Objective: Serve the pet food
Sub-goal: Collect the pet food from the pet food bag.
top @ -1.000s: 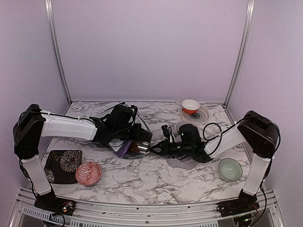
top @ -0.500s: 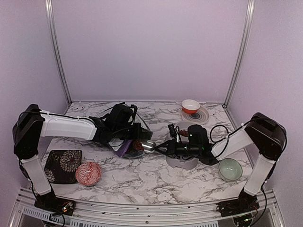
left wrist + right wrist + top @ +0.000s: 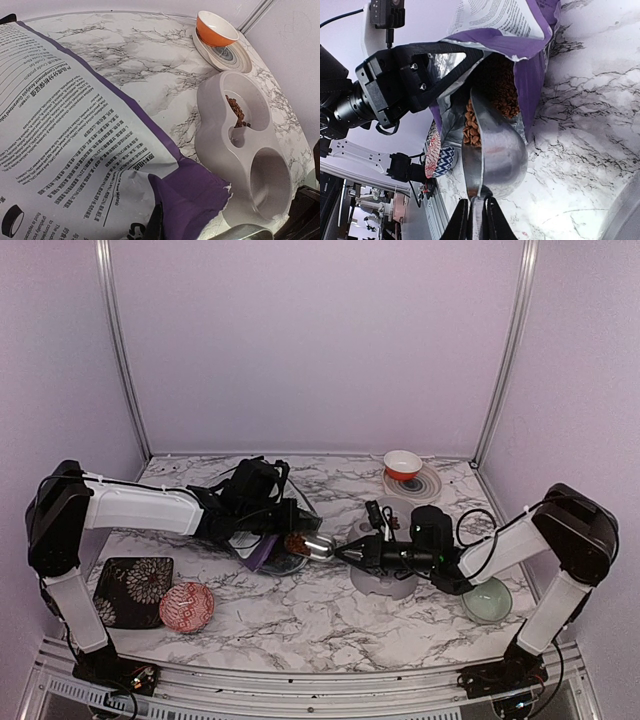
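Observation:
A purple and white food bag (image 3: 75,125) lies open at table centre, its mouth toward the right. My left gripper (image 3: 264,530) is shut on the bag's edge; one dark finger (image 3: 156,226) shows under the fold. My right gripper (image 3: 476,220) is shut on the handle of a metal scoop (image 3: 497,155). The scoop holds brown kibble (image 3: 472,127) and sits just outside the bag mouth, where more kibble (image 3: 492,85) shows. The grey double-bowl feeder (image 3: 220,150) stands right of the bag, below my right wrist (image 3: 385,585). Its far bowl holds some kibble (image 3: 239,111).
An orange bowl (image 3: 402,463) sits on a striped plate (image 3: 428,486) at the back right. A pale green bowl (image 3: 486,598) is at the front right. A red patterned bowl (image 3: 187,606) and a dark floral square plate (image 3: 133,590) are at the front left.
My right gripper has drawn the filled scoop rightward out of the bag mouth, toward the feeder. The left arm and bag have stayed put.

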You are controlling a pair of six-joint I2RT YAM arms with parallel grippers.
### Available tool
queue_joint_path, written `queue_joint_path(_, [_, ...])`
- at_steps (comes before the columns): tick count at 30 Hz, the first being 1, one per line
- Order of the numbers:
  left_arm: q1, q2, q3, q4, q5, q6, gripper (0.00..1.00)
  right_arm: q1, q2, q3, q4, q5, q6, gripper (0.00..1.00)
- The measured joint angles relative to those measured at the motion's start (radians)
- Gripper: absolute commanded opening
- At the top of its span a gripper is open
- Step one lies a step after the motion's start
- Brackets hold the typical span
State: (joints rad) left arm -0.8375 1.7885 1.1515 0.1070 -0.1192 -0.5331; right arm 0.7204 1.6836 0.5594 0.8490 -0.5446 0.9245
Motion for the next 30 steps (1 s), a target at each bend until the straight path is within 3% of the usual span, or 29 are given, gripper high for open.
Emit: queue_joint_path(30, [0.023, -0.017, 0.008, -0.007, 0.022, 0.002, 0.0, -0.041, -0.115, -0.158, 0.235, -0.048, 0.105, 0.0])
